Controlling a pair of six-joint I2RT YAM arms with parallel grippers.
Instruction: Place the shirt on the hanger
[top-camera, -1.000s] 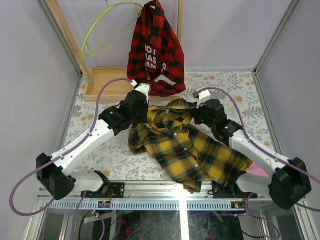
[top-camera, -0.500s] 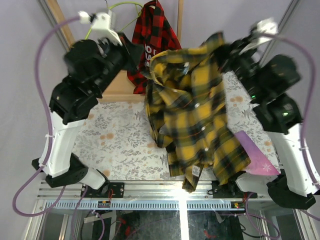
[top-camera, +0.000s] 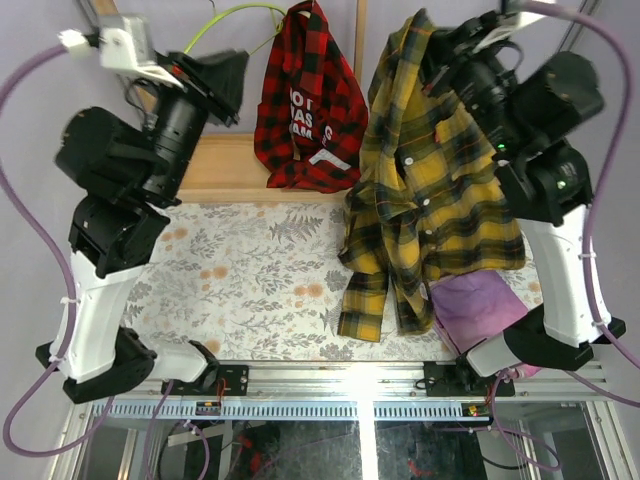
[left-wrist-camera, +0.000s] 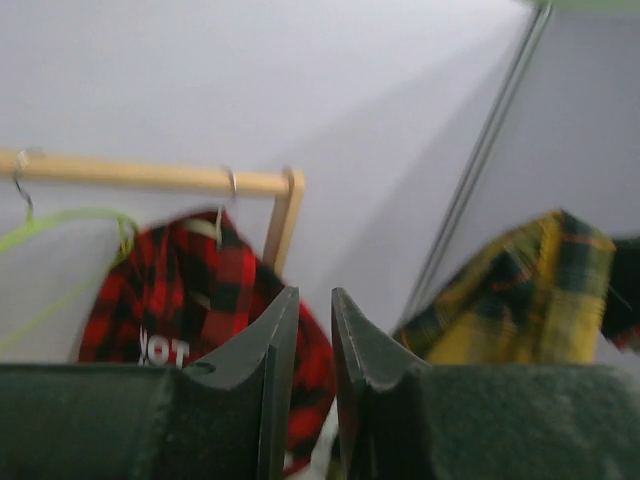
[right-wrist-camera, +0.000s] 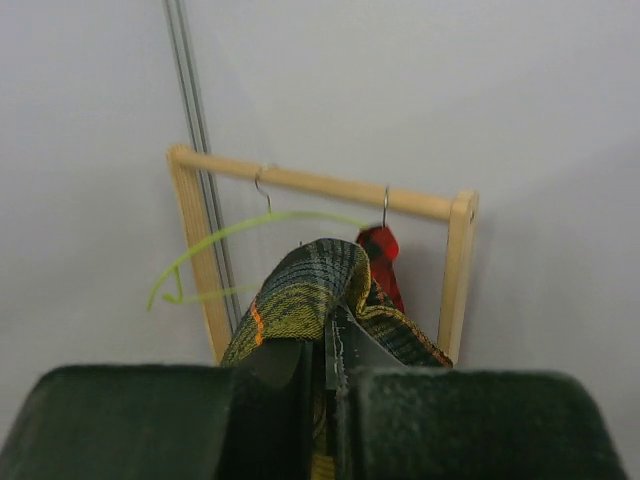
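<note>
Two grippers are high: right gripper (right-wrist-camera: 328, 345) clamps the hanging yellow-and-black plaid flannel shirt (top-camera: 430, 195); left gripper (left-wrist-camera: 312, 302) stands narrowly parted, empty.

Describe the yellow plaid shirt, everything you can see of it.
Yellow and dark-green plaid flannel shirt, thin red lines, white buttons, long sleeves. It hangs crumpled at the right, above the table; one cuff dangles lowest. Only the right gripper touches it, shut on a bunched fold near its top. It is not on the lime-green hanger.
</note>
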